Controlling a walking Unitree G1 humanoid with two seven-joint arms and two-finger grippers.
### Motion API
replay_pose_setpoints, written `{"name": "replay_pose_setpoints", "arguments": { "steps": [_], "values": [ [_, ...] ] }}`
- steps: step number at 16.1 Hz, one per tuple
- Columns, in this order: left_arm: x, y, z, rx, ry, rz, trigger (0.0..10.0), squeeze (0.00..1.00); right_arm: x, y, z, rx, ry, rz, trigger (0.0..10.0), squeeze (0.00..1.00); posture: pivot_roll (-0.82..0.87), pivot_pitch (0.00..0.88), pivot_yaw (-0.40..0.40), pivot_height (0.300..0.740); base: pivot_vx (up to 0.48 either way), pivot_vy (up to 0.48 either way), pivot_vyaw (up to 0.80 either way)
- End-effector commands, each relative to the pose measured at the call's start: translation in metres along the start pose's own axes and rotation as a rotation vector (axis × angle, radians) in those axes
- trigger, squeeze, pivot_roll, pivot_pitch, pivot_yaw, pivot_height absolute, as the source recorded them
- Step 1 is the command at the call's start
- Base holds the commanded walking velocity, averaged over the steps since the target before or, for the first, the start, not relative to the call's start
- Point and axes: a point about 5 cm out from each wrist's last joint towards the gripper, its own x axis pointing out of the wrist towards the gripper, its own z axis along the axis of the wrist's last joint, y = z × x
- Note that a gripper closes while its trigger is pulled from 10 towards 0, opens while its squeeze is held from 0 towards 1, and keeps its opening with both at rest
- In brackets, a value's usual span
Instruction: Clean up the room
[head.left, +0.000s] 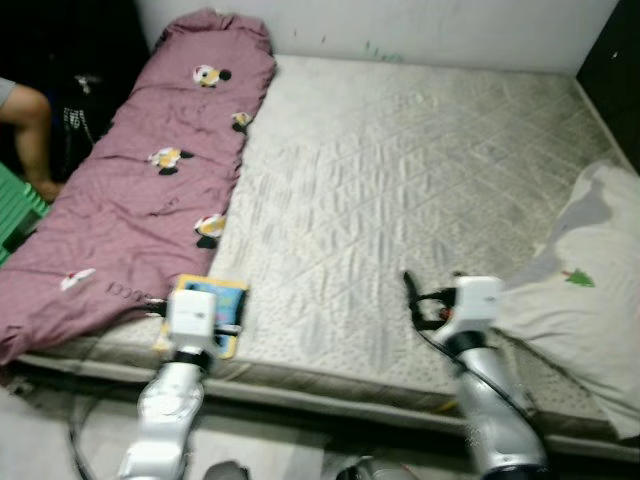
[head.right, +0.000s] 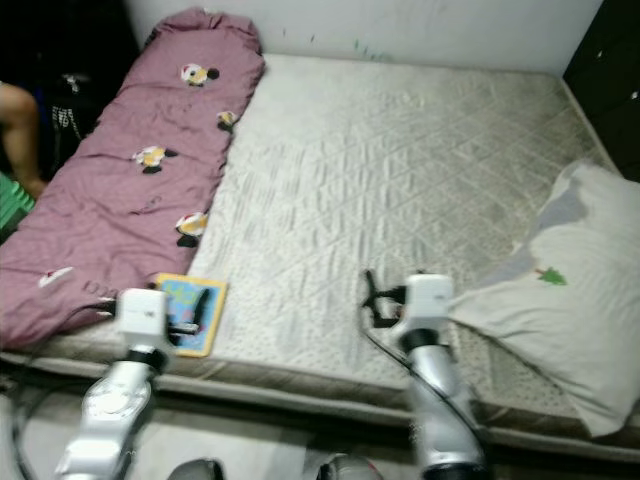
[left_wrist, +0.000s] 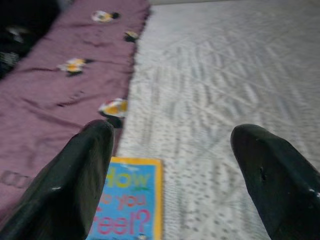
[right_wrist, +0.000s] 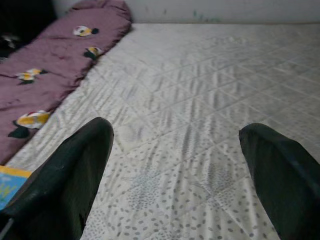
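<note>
A blue children's book (head.left: 226, 296) with a yellow border lies on the front left corner of the bare mattress (head.left: 400, 170), beside a mauve quilt (head.left: 150, 170) with cartoon prints. My left gripper (left_wrist: 175, 137) hovers open high above the book (left_wrist: 131, 200), nothing between its fingers. My right gripper (right_wrist: 175, 132) is open over the front middle of the mattress, its black fingers (head.left: 411, 293) pointing toward the wall. A white pillow (head.left: 575, 300) with a small green tree print lies at the right edge, just right of the right arm.
A person's leg (head.left: 28, 120) and a green object (head.left: 15, 210) are at the far left past the quilt. Dark furniture (head.left: 615, 60) stands at the back right. The white wall (head.left: 400, 25) runs behind the bed.
</note>
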Motion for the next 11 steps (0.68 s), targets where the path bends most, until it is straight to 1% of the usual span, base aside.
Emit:
{"name": "replay_pose_setpoints", "arguments": {
  "steps": [1, 7, 8, 11],
  "values": [
    [-0.0005, -0.0068, -0.0034, -0.009, 0.015, -0.018, 10.0, 0.0, -0.0023, -0.0094, 0.002, -0.012, -0.006, -0.022, 10.0, 0.0, -0.07, 0.077, 0.025, 0.74, 0.0, -0.337, 0.0],
    [0.0007, -0.0077, -0.0032, -0.012, 0.013, -0.021, 10.0, 0.0, -0.0021, -0.0116, 0.0007, -0.019, 0.003, -0.03, 10.0, 0.0, -0.07, 0.073, 0.026, 0.74, 0.0, -0.339, 0.0],
    [0.0007, -0.0081, -0.0032, -0.012, 0.014, -0.021, 10.0, 0.0, -0.0022, -0.0118, 0.0005, -0.027, 0.007, -0.029, 10.0, 0.0, -0.07, 0.072, 0.025, 0.74, 0.0, -0.337, -0.65],
    [0.0, -0.0085, -0.0035, -0.013, 0.015, -0.022, 10.0, 0.0, -0.0031, -0.0119, 0.0007, -0.013, 0.001, -0.03, 10.0, 0.0, -0.07, 0.076, 0.024, 0.74, 0.0, -0.337, -0.68]
  ]
}}
